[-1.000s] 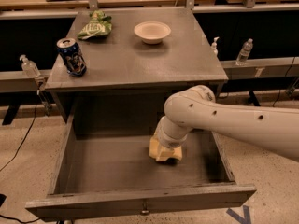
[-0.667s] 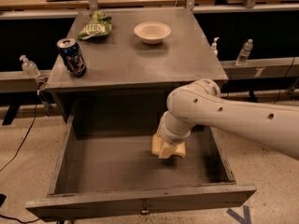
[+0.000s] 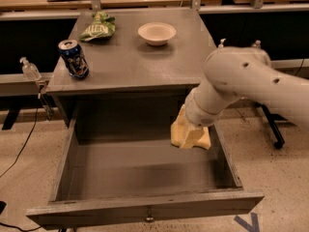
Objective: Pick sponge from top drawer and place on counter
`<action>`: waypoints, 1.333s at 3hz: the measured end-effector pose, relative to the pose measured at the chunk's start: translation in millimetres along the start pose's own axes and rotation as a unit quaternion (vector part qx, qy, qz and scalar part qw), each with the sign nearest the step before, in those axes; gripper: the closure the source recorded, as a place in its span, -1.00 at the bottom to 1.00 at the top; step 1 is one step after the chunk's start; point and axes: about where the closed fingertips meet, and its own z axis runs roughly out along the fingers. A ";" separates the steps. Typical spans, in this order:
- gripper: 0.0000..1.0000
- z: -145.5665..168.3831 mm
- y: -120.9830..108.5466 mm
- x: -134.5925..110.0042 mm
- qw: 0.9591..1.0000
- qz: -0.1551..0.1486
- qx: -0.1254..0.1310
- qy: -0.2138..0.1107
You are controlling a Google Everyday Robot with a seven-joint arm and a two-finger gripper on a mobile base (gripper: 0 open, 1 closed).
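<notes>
Above the right side of the open top drawer [image 3: 145,208], close to its right wall: gripper [image 3: 192,129] at the end of the white arm [image 3: 241,79], mostly hidden under the wrist, clamped on the pale yellow sponge [image 3: 189,138]. Lifted since a moment ago: sponge then low near the drawer floor, now clear of it and further right, below the counter's front edge. Wrist raised and swung right as well. On the counter [image 3: 135,62], unchanged: blue soda can [image 3: 74,58] at front left, green snack bag [image 3: 98,27] behind it, white bowl [image 3: 157,33] toward the back.
</notes>
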 end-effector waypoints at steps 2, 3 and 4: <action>1.00 -109.1 -79.7 -8.3 0.999 -0.045 0.022 0.014; 1.00 -118.9 -142.7 -5.8 0.995 -0.020 0.070 0.062; 1.00 -108.7 -189.6 -1.7 0.993 0.006 0.095 0.065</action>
